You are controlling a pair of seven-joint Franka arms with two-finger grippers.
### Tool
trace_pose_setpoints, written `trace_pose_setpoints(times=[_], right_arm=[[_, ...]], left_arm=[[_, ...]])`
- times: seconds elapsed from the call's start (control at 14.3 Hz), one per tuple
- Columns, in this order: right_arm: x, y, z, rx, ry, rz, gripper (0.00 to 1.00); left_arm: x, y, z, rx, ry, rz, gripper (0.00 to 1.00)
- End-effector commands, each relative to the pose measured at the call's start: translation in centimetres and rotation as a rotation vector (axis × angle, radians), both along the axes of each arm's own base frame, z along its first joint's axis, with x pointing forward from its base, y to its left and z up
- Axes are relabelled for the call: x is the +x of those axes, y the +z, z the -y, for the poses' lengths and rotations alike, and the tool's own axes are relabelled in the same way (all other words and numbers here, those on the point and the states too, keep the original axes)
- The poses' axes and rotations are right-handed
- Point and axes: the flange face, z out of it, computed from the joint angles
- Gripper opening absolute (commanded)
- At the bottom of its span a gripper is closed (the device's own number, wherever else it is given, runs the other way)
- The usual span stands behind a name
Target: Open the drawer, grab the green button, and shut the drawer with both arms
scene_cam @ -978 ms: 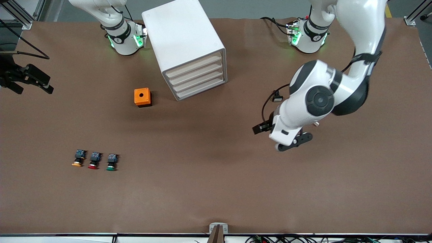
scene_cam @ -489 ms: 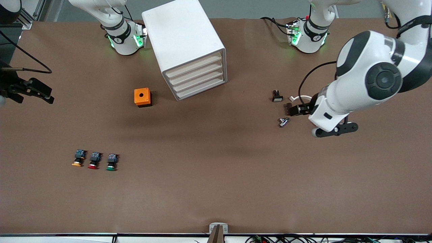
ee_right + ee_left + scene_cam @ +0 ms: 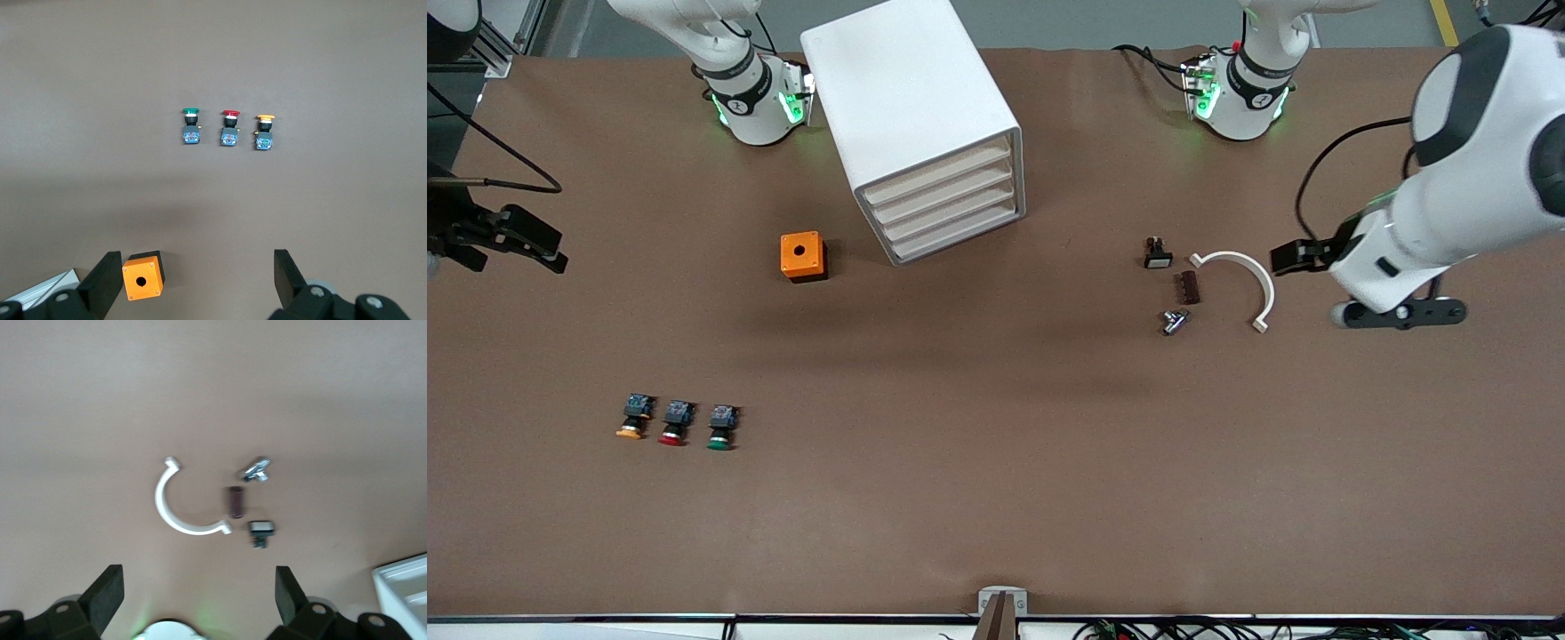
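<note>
The bench (image 3: 996, 498) is covered in brown sheeting. The cabinet (image 3: 911, 116) stands near the edge where the robot bases are mounted, closer to the right arm's base. All four of its fronts sit flush; the drawer (image 3: 950, 206) is closed.

The left arm (image 3: 1467, 151) extends over the left arm's end of the bench. The left gripper (image 3: 1396, 313) hangs over bare sheeting there, close to the white curved clamp (image 3: 1249, 280); the left wrist view shows its fingers (image 3: 107, 597) spread wide with nothing between them.

The right arm's base (image 3: 751, 98) is mounted at the same edge beside the cabinet. The right gripper (image 3: 503, 238) is at the right arm's end of the bench; the right wrist view shows its fingers (image 3: 100, 280) wide apart and empty.

The orange box (image 3: 802, 256) lies in front of the cabinet, toward the right arm's end.

Beside the clamp lie a brown block (image 3: 1188, 287), a black switch part (image 3: 1157, 254) and a small metal fitting (image 3: 1174, 321), each apart from the others.

The button (image 3: 721, 428) rests on the sheeting toward the corner at the right arm's end nearest the front camera, in a row with the red-capped button (image 3: 676, 423) and the yellow-capped button (image 3: 635, 418), the red one between the other two.
</note>
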Motion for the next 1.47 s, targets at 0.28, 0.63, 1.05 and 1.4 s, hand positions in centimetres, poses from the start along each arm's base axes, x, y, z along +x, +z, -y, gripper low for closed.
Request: trace_pose_setpoints(times=[0.28, 0.63, 1.05, 1.4], right_arm=[[0.4, 0.3, 0.1, 0.003, -0.010, 0.002, 1.00], [0.5, 0.1, 0.0, 0.002, -0.009, -0.001, 1.00], [0.6, 0.1, 0.1, -0.009, -0.006, -0.001, 1.00], [0.7, 1.1, 0.0, 0.000, -0.013, 0.020, 1.00]], left_arm=[[-5.8, 0.9, -8.7, -0.015, -0.028, 0.090, 1.00], [-5.1, 2.9, -9.8, -0.011, -0.017, 0.214, 1.00], [-3.8, 6.0, -9.6, -0.011, 0.000, 0.274, 1.00], [-4.5, 7.8, -9.6, -0.018, -0.001, 0.219, 1.00]])
